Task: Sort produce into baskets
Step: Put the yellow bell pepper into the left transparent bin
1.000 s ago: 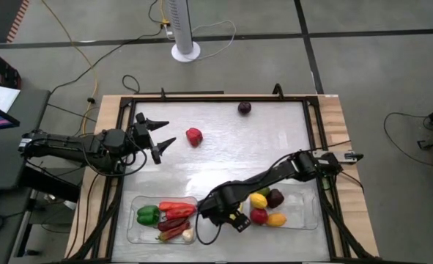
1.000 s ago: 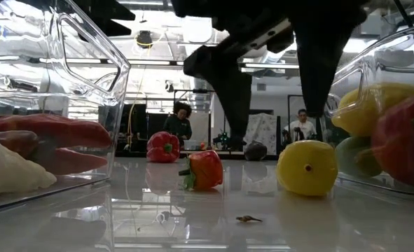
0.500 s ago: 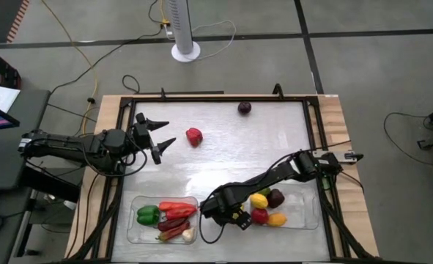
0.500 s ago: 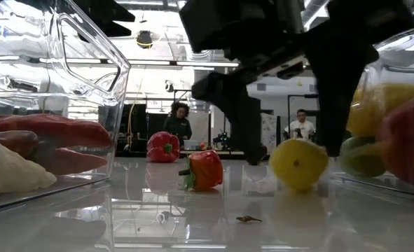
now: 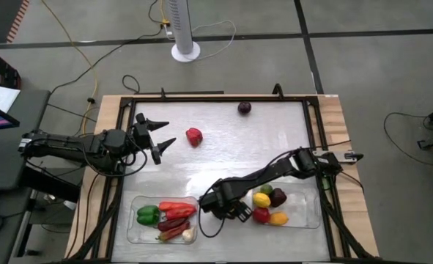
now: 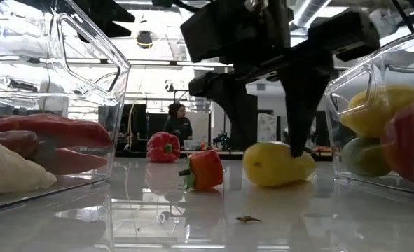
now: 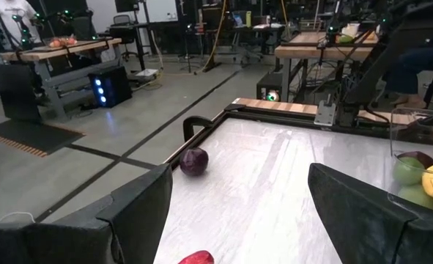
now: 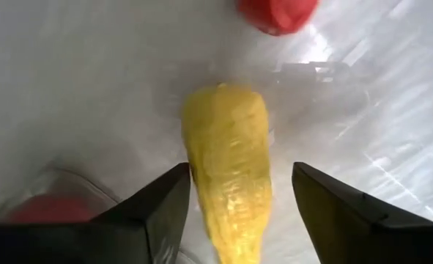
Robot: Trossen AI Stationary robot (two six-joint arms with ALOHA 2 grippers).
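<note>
A yellow corn (image 8: 227, 169) lies on the table between the two clear baskets, also in the low view (image 6: 277, 164). My right gripper (image 5: 233, 212) is open above it, pointing down, one finger on either side. The left basket (image 5: 135, 229) holds a green pepper, red peppers, chillies and garlic. The right basket (image 5: 304, 213) holds a lemon, a plum and other pieces. A small red pepper (image 6: 205, 170) lies on the table beside the corn. My left gripper (image 5: 163, 133) is open and empty near a red pepper (image 5: 194, 136). A purple plum (image 5: 245, 108) lies at the far edge. My right gripper straddles the corn with open fingers, from above, the fingers standing across it. One fingertip (image 8: 178, 183) stands right at the corn's side (image 8: 193, 158); I cannot tell whether it touches. The corn lies flat on the table.
The table has a raised black frame (image 5: 201, 97) around it. The baskets' clear walls (image 6: 87, 84) stand close on both sides of the corn. Bare tabletop lies in the middle (image 5: 260, 147). People show in the room beyond the table.
My right gripper has gone down and a little toward the table's far edge, around the corn. The corn has slid along the table toward the left basket and turned about, from end-on to lying broadside in the low view.
</note>
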